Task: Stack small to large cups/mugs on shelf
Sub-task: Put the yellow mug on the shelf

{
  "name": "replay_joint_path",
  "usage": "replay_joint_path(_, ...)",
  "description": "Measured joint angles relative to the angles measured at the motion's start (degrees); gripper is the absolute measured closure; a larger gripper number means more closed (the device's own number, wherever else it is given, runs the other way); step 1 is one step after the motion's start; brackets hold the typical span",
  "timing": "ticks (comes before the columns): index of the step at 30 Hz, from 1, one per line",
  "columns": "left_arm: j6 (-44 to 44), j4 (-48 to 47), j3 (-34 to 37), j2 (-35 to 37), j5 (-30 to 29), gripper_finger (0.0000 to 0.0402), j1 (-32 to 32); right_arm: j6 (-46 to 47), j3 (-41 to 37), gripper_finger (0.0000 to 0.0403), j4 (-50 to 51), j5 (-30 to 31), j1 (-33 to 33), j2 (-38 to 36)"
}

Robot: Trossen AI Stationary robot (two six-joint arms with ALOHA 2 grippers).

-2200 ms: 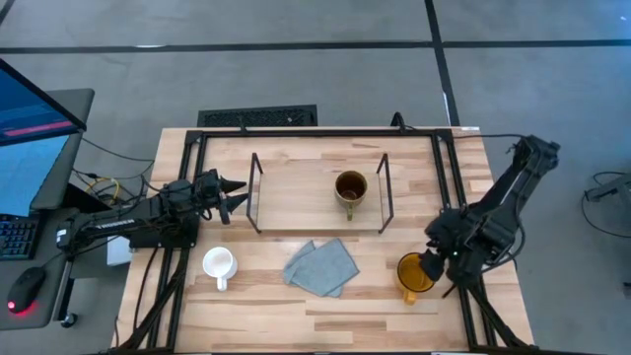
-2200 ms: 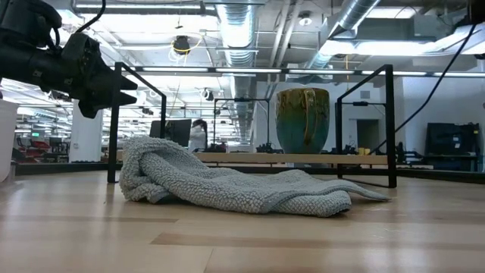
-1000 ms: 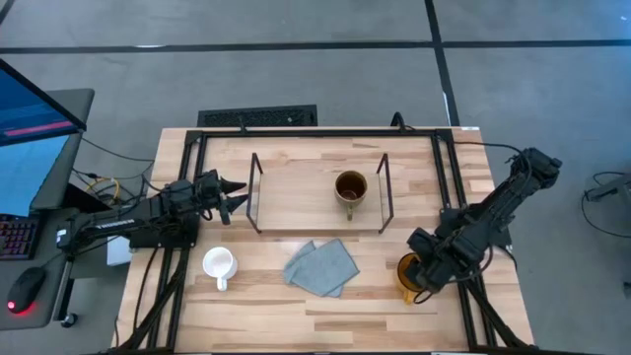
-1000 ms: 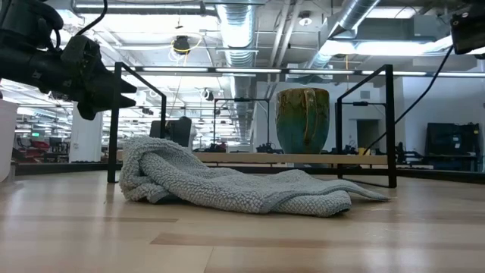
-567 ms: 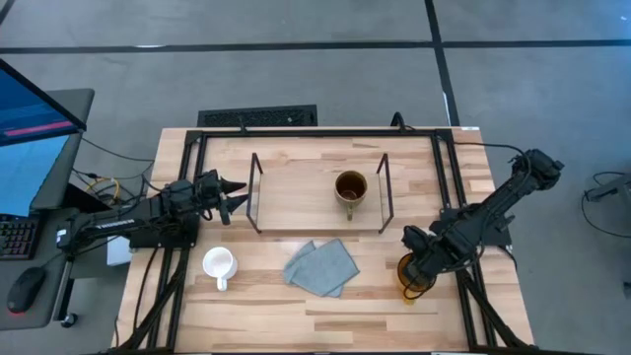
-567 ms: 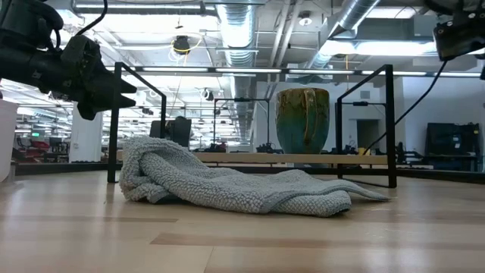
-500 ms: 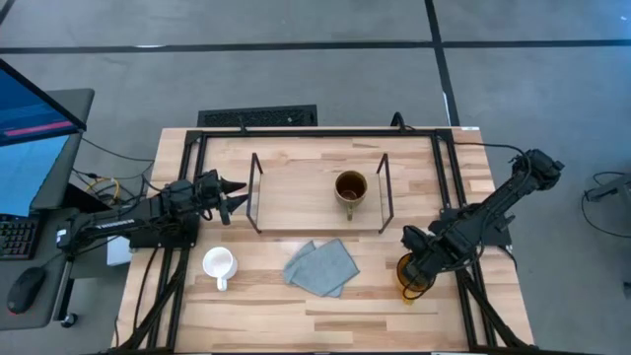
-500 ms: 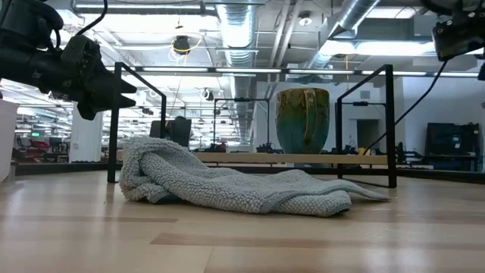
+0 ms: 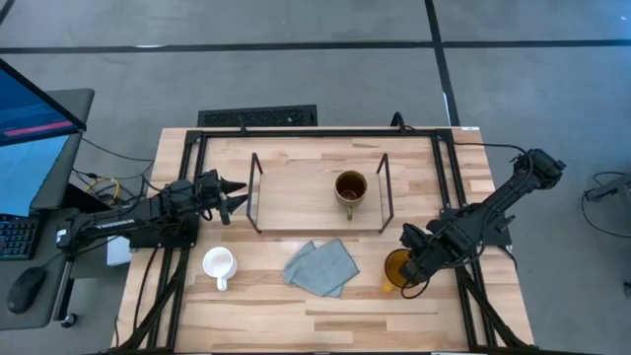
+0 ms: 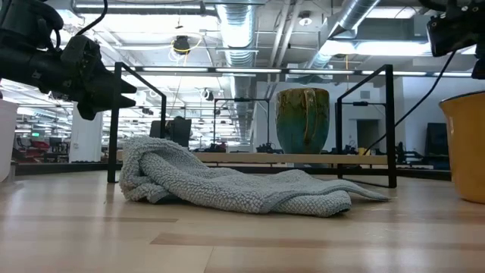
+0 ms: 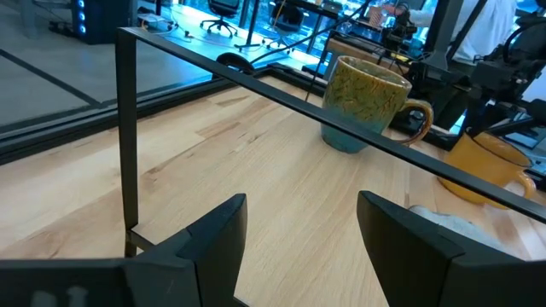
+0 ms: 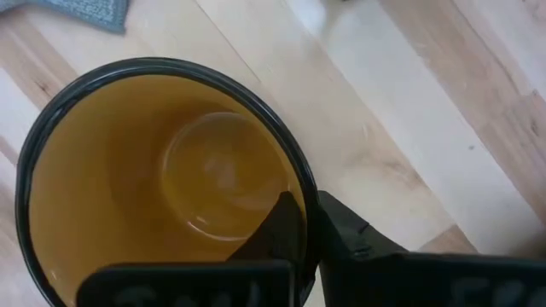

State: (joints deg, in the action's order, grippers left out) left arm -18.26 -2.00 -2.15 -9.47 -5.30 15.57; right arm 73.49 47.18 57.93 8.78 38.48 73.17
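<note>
Right gripper (image 12: 309, 223) clenched on the yellow-amber mug (image 9: 396, 267) rim; left gripper (image 11: 299, 230) released beside the shelf (image 9: 301, 192).

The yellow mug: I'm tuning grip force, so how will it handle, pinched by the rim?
The yellow mug looks rigid glazed ceramic, so probably slippery and chip-prone. The right gripper pinches one wall only, so it may swing or tilt when lifted.

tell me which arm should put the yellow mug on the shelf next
The right. Its gripper is already shut on the yellow mug's rim, one finger inside, beside the shelf's right end. The left gripper hovers open past the shelf's left end, far from that mug.
</note>
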Motion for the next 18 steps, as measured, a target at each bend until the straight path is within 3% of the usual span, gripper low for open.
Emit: replay_joint_path(18, 0.0, 0.0, 0.0, 0.0, 0.0, 0.0187, 0.0, -4.3, 3.8, 0.0381, 0.0, -1.9, -3.1, -2.6)
